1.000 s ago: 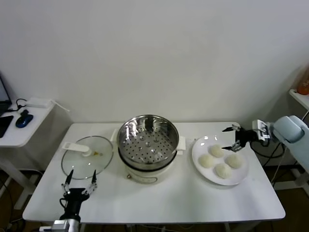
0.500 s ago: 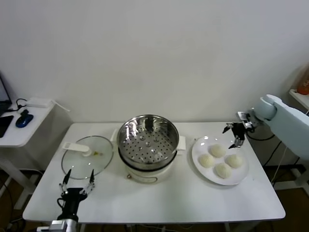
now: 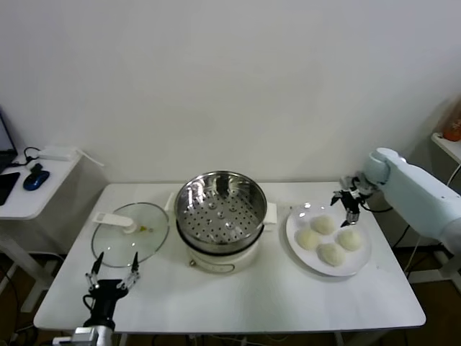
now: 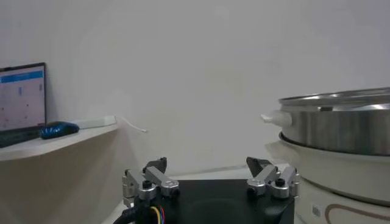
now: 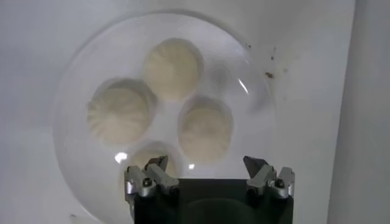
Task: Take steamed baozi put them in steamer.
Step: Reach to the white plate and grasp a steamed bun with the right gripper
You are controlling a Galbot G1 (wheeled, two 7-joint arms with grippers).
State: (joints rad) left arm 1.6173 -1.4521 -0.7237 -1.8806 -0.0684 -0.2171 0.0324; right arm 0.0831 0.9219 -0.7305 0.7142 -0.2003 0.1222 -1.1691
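Note:
Several cream-white baozi (image 3: 323, 224) lie together on a flat white plate (image 3: 297, 220) at the table's right. My right gripper (image 3: 344, 205) hangs open just above the plate's far edge, pointing down, holding nothing. In the right wrist view the baozi (image 5: 173, 59) sit on the plate (image 5: 79, 73) below the open right gripper (image 5: 205, 161), and the nearest one is partly hidden behind a finger. The shiny steel steamer (image 3: 220, 209) with its perforated tray stands at the table's centre on a cream base. My left gripper (image 3: 115, 268) waits open at the table's front left, beside the steamer (image 4: 341, 128).
A round glass lid (image 3: 130, 232) with a white handle lies left of the steamer. A white side table with a blue mouse (image 3: 34, 178) stands at the far left. A shelf (image 3: 448, 144) is at the far right.
The right arm has swung in from the right, bringing its open gripper leftward and turning it downward over the plate. The left arm has barely moved.

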